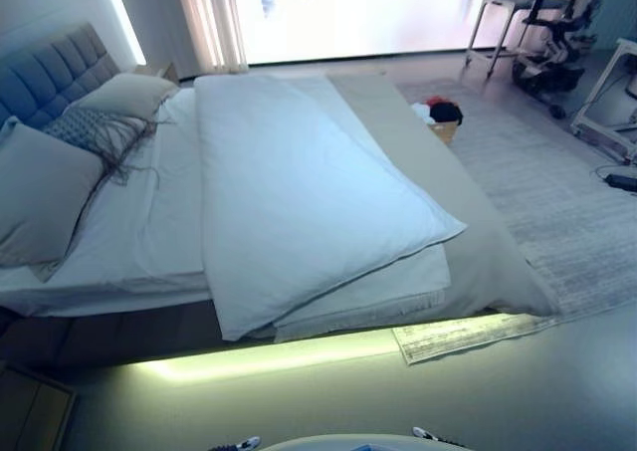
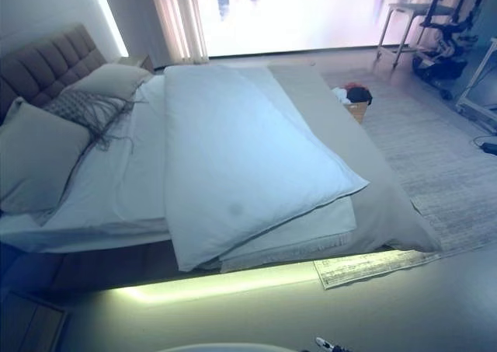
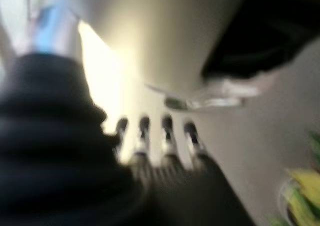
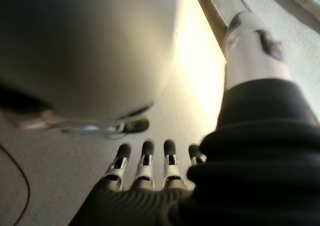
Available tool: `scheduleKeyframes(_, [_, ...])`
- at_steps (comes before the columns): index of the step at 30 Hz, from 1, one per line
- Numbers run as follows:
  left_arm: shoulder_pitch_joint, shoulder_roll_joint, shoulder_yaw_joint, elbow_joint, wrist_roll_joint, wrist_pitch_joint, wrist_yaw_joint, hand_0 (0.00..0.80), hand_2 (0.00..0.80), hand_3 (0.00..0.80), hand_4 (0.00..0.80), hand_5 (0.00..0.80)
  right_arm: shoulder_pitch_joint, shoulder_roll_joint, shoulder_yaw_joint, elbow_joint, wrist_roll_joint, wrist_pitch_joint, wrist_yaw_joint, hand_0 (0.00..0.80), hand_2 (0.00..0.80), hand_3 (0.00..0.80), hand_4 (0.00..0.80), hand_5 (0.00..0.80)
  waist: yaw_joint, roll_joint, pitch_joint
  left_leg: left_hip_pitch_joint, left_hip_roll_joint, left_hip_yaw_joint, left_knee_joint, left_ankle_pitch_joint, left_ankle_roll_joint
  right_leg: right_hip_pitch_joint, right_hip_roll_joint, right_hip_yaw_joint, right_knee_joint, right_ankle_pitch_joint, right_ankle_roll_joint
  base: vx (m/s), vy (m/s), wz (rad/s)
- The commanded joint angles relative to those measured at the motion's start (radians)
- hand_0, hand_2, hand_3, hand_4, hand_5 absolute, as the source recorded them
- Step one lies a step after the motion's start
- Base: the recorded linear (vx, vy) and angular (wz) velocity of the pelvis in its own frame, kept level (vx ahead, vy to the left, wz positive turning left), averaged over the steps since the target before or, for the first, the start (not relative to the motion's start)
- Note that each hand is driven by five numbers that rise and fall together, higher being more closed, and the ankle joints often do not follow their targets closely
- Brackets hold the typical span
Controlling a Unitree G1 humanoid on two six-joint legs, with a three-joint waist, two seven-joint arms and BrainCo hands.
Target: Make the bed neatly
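Observation:
The bed fills the eye views. A white duvet [image 1: 299, 192] lies folded over itself and askew down the middle, with one corner hanging over the near edge. The white sheet [image 1: 149, 222] is bare beside it. A grey bedspread [image 1: 468, 222] covers the foot end. Two grey pillows [image 1: 40, 187] [image 1: 124, 93] and a knitted cushion [image 1: 90, 130] lean near the padded headboard [image 1: 45, 73]. My left hand [image 3: 155, 141] and right hand [image 4: 150, 161] show mostly in their wrist views. Both hang over the floor with fingers straight and hold nothing.
A basket of clothes [image 1: 438, 112] stands on the pale rug [image 1: 557, 202] beyond the bed. A corner of the rug lies on the floor at the bed's near corner. A stool [image 1: 503, 23] and a white stand [image 1: 607, 103] are at the back right. A wooden nightstand [image 1: 30, 411] is at lower left.

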Motion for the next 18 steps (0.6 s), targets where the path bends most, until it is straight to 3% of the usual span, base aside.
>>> scheduleKeyframes(1, [-0.061, -0.046, -0.017, 0.056, 0.007, -0.022, 0.041, 0.000, 0.000, 0.000, 0.000, 0.000, -0.081, 0.039, 0.031, 0.046, -0.011, 0.000, -0.006, 0.000, 0.000, 0.000, 0.000, 0.000, -0.009, -0.026, 0.026, -0.025, -0.055, -0.012, 0.004, -0.025, 0.059, 0.051, 0.012, 0.021, 0.004, -0.065, 0.003, 0.000, 0.000, 0.00])
scheduleKeyframes(5, [-0.052, -0.038, -0.015, 0.053, 0.001, -0.029, 0.073, 0.000, 0.000, 0.000, 0.000, 0.000, -0.084, 0.030, 0.024, 0.045, -0.021, -0.034, -0.054, 0.000, 0.000, 0.000, 0.000, 0.000, -0.006, -0.032, 0.025, -0.020, -0.049, -0.008, 0.004, -0.028, 0.059, 0.054, 0.014, 0.019, 0.004, -0.066, 0.002, 0.029, -0.010, 0.00])
scheduleKeyframes(9, [-0.052, -0.038, -0.018, 0.064, 0.028, 0.029, 0.086, 0.000, 0.000, 0.000, 0.000, 0.000, -0.088, 0.031, 0.024, 0.049, -0.016, -0.036, -0.039, 0.000, 0.000, 0.000, 0.000, 0.000, -0.004, -0.037, 0.029, -0.021, -0.047, -0.008, 0.004, -0.027, 0.060, 0.050, 0.017, 0.023, 0.004, -0.064, 0.001, 0.000, 0.000, 0.00])
scheduleKeyframes(18, [-0.053, -0.045, 0.002, 0.065, 0.003, -0.005, 0.166, 0.000, 0.000, 0.000, 0.000, 0.000, -0.088, 0.049, 0.028, 0.054, 0.015, -0.044, -0.011, 0.000, 0.000, 0.000, 0.000, 0.000, 0.004, -0.042, 0.031, -0.014, -0.047, -0.013, 0.004, -0.029, 0.062, 0.059, 0.019, 0.018, 0.004, -0.067, -0.004, 0.000, 0.000, 0.00])
